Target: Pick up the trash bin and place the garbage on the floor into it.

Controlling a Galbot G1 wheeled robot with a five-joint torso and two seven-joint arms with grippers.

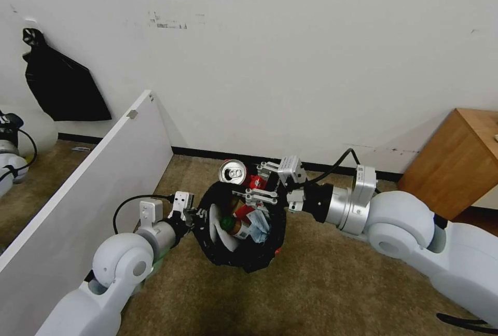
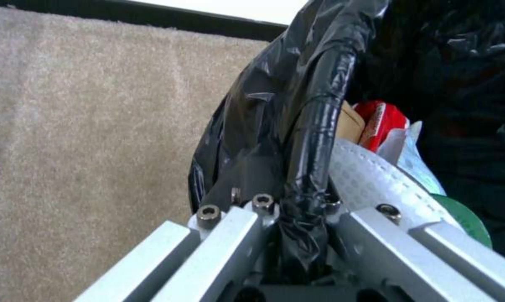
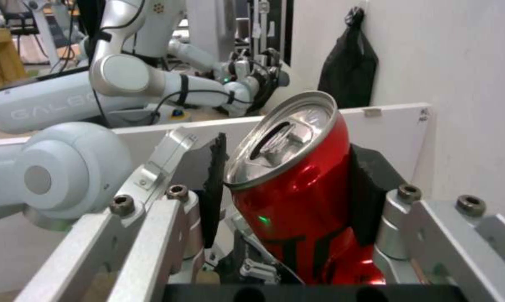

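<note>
The trash bin (image 1: 244, 261), lined with a crinkly black bag, is tilted over the beige carpet floor (image 1: 332, 284). My left gripper (image 1: 196, 217) is shut on its near-left rim; in the left wrist view the bag-covered rim (image 2: 314, 138) runs between my left gripper's (image 2: 297, 209) fingers. Garbage lies inside: a bottle (image 1: 236, 227), a light-blue mask (image 1: 258, 222), a red carton (image 2: 382, 121). My right gripper (image 1: 255, 184) is shut on a crushed red can (image 1: 233, 172), held over the bin's far rim. The can (image 3: 297, 184) sits between black pads (image 3: 369, 188) of the right gripper (image 3: 288, 188).
A white board panel (image 1: 104, 180) stands on my left. A wooden cabinet (image 1: 456, 159) is at the right by the wall. A flat black bag (image 1: 59, 87) hangs on the wall. Another robot's arm (image 1: 10, 154) shows at the far left. A black baseboard (image 1: 197, 152) edges the carpet.
</note>
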